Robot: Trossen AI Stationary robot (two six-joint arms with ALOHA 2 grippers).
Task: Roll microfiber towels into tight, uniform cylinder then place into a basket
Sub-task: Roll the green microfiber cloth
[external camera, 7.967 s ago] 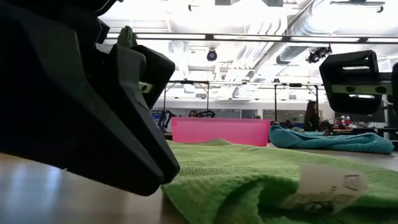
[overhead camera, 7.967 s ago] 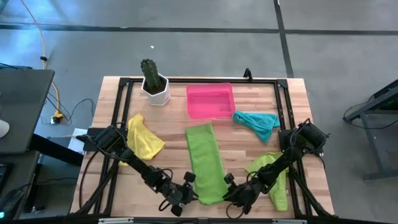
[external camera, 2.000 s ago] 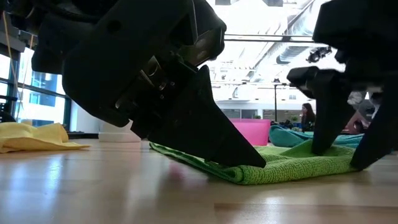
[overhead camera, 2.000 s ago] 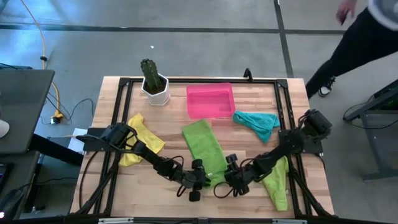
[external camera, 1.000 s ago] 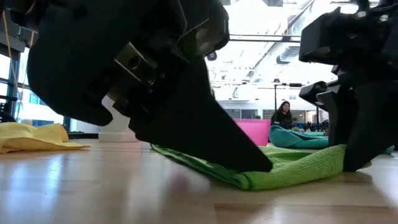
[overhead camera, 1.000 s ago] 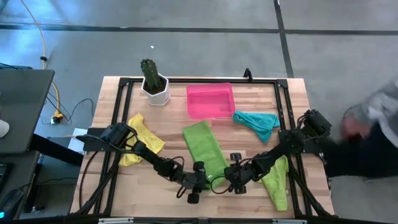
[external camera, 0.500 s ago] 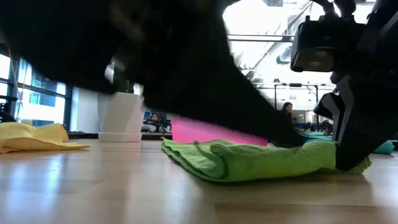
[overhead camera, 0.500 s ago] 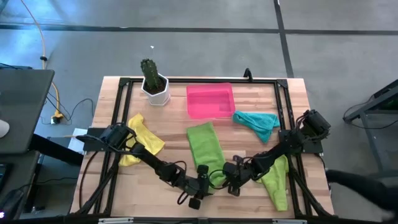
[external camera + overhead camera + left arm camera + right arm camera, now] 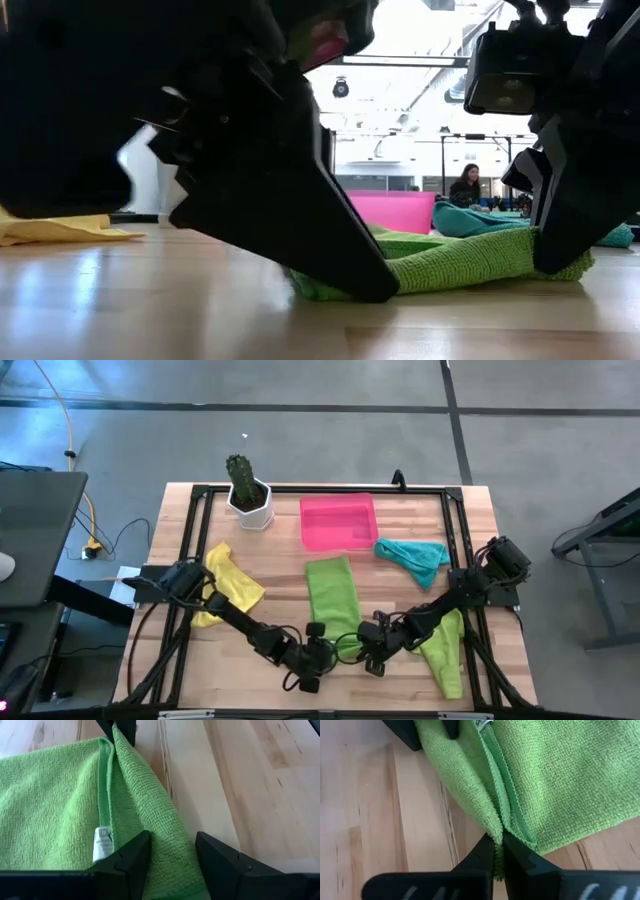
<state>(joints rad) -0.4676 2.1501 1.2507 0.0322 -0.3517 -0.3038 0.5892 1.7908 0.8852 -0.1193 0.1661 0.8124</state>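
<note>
A lime green towel [image 9: 333,600] lies lengthwise at the table's middle, its near end rolled into a thick fold [image 9: 450,262]. My left gripper [image 9: 172,840] is open at the fold's left end, one finger on either side of it. My right gripper [image 9: 497,842] is shut on the fold's right end. The pink basket [image 9: 338,498] stands at the far middle. Flat on the wood lie a yellow towel [image 9: 232,588] at the left, a teal towel [image 9: 415,558] beside the basket, and a second lime green towel [image 9: 445,645] under the right arm. My left gripper straddles the left end of the rolled fold [image 9: 167,827], slanting down along the towel's near edge. The fold fills the gap between the two fingers; whether they pinch it I cannot tell. The fold rests on the table. My right gripper pinches the fold's right end [image 9: 495,822] between its two fingers, slanting down from above. Several layers with two hemmed edges run into the pinch. That end rests on the table.
A white pot with a cactus [image 9: 250,500] stands at the far left. A black frame [image 9: 200,490] runs around the table's edges. Bare wood lies between the yellow towel and the middle towel. In the low view a person [image 9: 465,188] sits far behind the table.
The middle towel's near end has been turned over into a thicker fold, and its flat part has swung to lie straighter along the table. My left gripper has shifted a little toward the right and tipped. My right gripper has moved away from the table's near edge and turned, and is now at the fold's right end.
</note>
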